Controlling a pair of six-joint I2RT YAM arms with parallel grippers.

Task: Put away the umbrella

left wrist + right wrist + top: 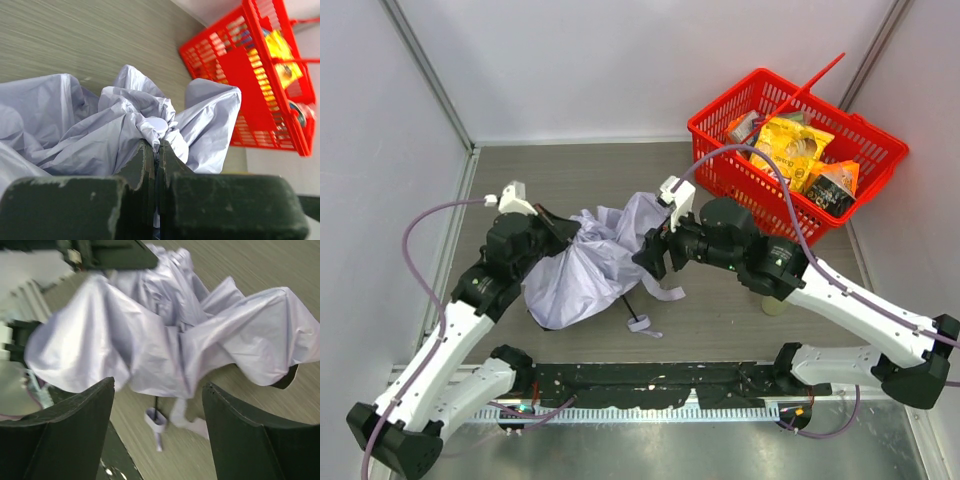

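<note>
Umbrella (585, 265) is held up over the counter (570, 175), left of centre: pale lavender fabric crumpled in a loose heap, not folded. A thin black shaft runs out at 5 o'clock to the small handle (638, 322) with its strap. Left pincer (156, 147) is at the heap's 10 o'clock edge, clenched on a bunch of fabric, jaws pressed together. Right pincer (157, 385) is at the 3 o'clock edge, released, jaws wide, nothing between them, fabric just ahead. Red basket (725, 98) sits at 2 o'clock from the umbrella, well apart, with snack packets (790, 145) inside.
</note>
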